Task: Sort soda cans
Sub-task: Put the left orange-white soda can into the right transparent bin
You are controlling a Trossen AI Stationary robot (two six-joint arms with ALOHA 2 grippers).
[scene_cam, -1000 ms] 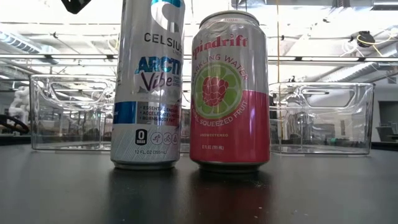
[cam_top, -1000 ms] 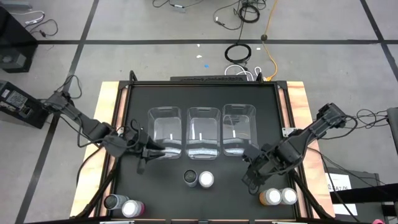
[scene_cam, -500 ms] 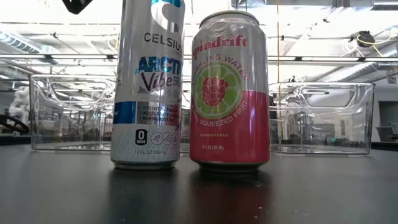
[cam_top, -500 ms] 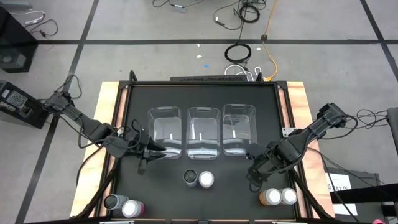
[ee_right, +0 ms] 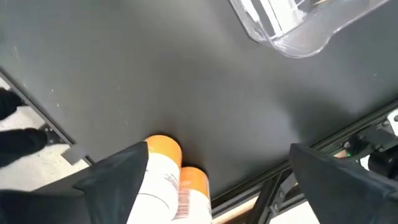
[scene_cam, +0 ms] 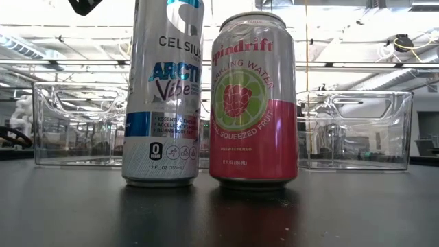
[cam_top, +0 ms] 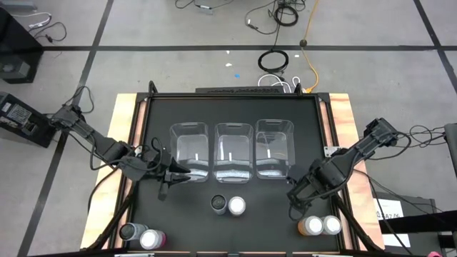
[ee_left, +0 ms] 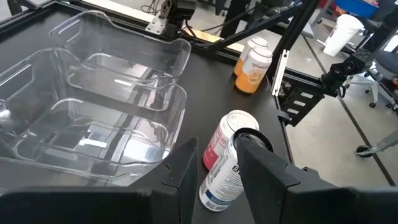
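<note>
Two soda cans stand upright side by side at the table's middle near side: a silver-grey one (scene_cam: 162,96) (cam_top: 218,205) and a pink one (scene_cam: 254,103) (cam_top: 237,206). Two orange cans (cam_top: 320,225) (ee_right: 165,163) stand at the near right corner, and two more cans (cam_top: 141,235) at the near left corner. My right gripper (cam_top: 294,202) (ee_right: 217,148) hovers open just left of and beyond the orange cans, touching nothing. My left gripper (cam_top: 175,178) (ee_left: 217,155) waits left of the middle pair, slightly open, with nothing between its fingers.
Three clear plastic bins (cam_top: 189,151) (cam_top: 234,151) (cam_top: 275,148) stand in a row across the table's middle, beyond the cans. A raised frame (cam_top: 325,128) borders the black tabletop. Bare black surface lies between the bins and the near cans.
My right gripper has opened and shifted a little toward the table's near right corner, toward the orange cans. The left arm and all cans have stayed where they were.
</note>
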